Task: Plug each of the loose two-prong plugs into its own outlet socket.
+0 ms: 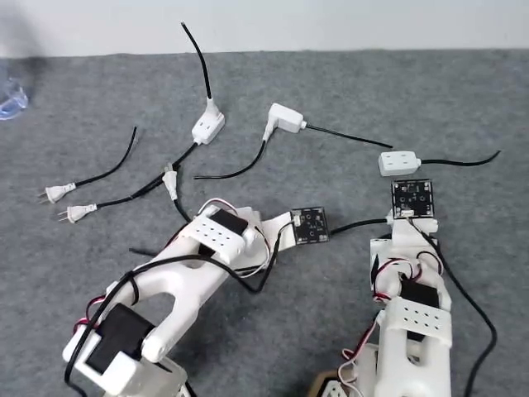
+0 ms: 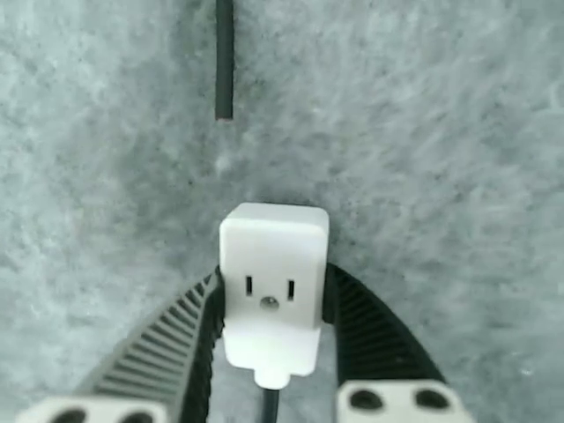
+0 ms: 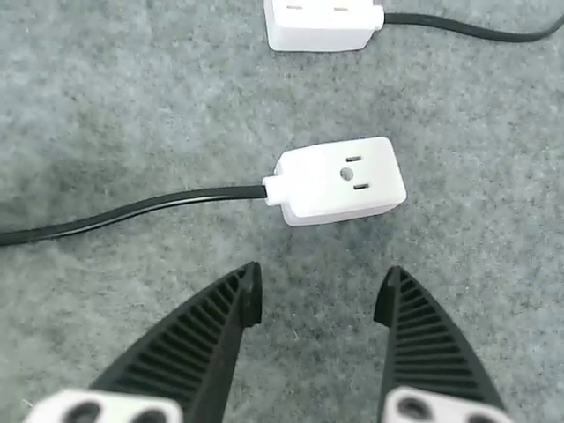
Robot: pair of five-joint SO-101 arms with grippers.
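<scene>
My left gripper [image 2: 271, 284] is shut on a white outlet socket [image 2: 271, 264]; its ribbed fingers [image 2: 198, 322] press both sides and the slots face the camera. My right gripper [image 3: 319, 295] is open over the carpet, just short of a second white socket [image 3: 339, 181] whose black cable runs off sideways. In the high view, two loose two-prong plugs [image 1: 54, 193] [image 1: 74, 213] lie at the far left, with a third plug [image 1: 169, 182] beside the left arm [image 1: 207, 248]. The right arm [image 1: 411, 248] reaches toward a socket [image 1: 398, 162].
Two more white sockets [image 1: 207, 126] [image 1: 283, 120] lie at the back centre with black cables trailing. Another socket [image 3: 322, 22] sits beyond the one near my right gripper. A cut cable end [image 2: 224, 110] lies ahead of the left gripper. Grey carpet covers the table.
</scene>
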